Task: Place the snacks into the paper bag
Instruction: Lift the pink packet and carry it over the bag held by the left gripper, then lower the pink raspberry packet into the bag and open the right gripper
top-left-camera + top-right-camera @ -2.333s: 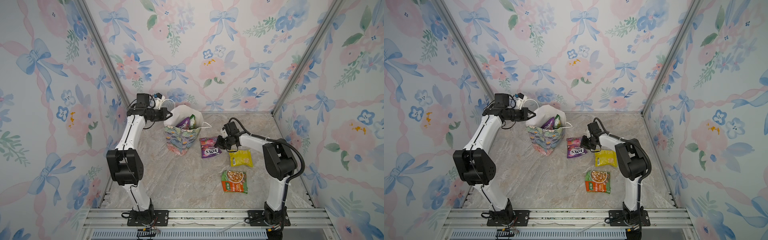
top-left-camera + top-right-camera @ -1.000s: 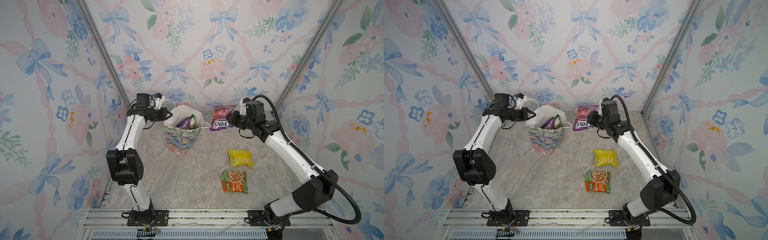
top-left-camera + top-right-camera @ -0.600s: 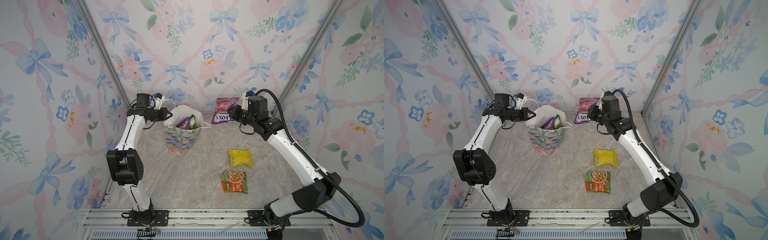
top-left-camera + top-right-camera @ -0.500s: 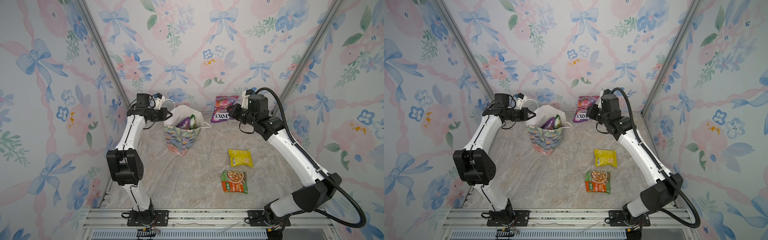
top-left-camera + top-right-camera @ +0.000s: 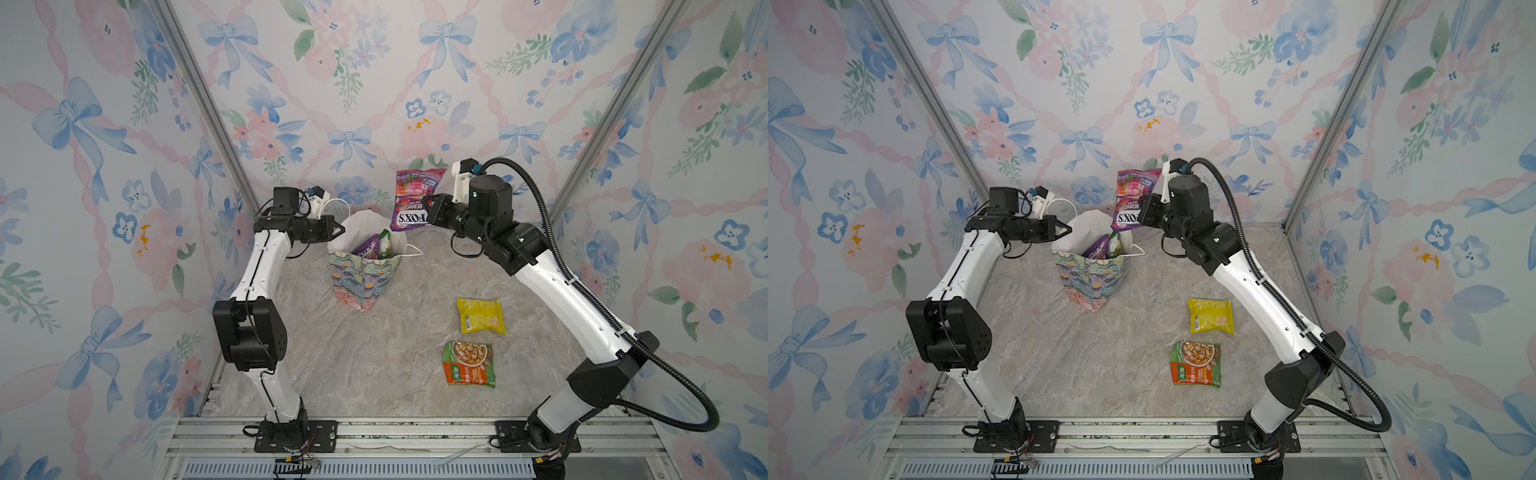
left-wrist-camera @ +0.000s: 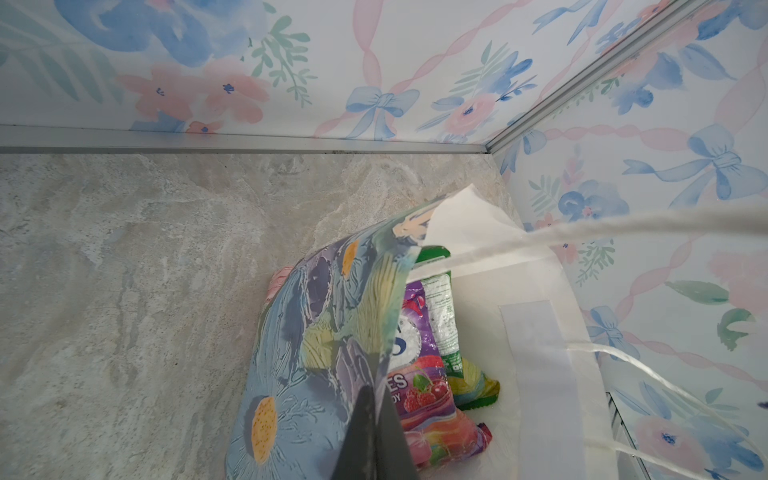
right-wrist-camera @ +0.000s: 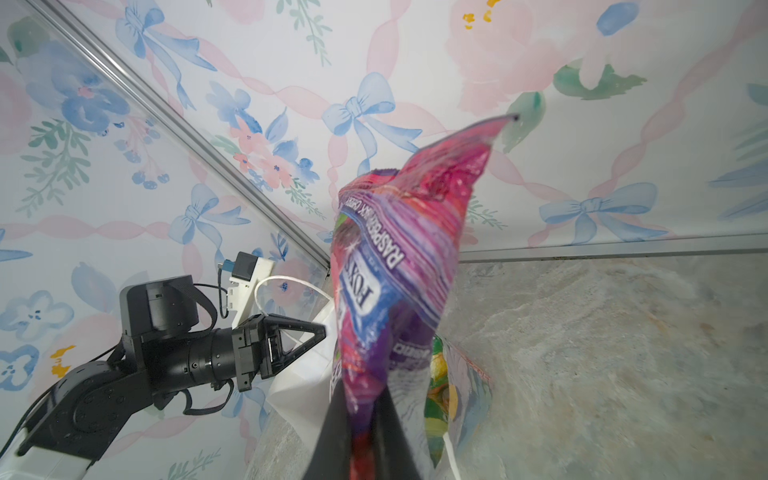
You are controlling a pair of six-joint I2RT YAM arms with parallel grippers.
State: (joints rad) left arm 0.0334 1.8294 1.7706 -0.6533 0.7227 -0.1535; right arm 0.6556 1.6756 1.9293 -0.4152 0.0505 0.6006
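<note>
The right pincer is pinching the purple FOX'S packet, holding it aloft just right of the open mouth of the paper bag. The bag is standing on the tabletop, with the left pincer clamping its rim.

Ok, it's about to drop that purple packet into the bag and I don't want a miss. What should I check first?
1. Right claw shut on purple FOX'S packet: ok.
2. Left claw pinching paper bag rim, mouth open: ok.
3. Packet over the mouth: not ok, it seems to hang off the right edge in both top views.
4. Room beside the packets inside: ok.
</note>
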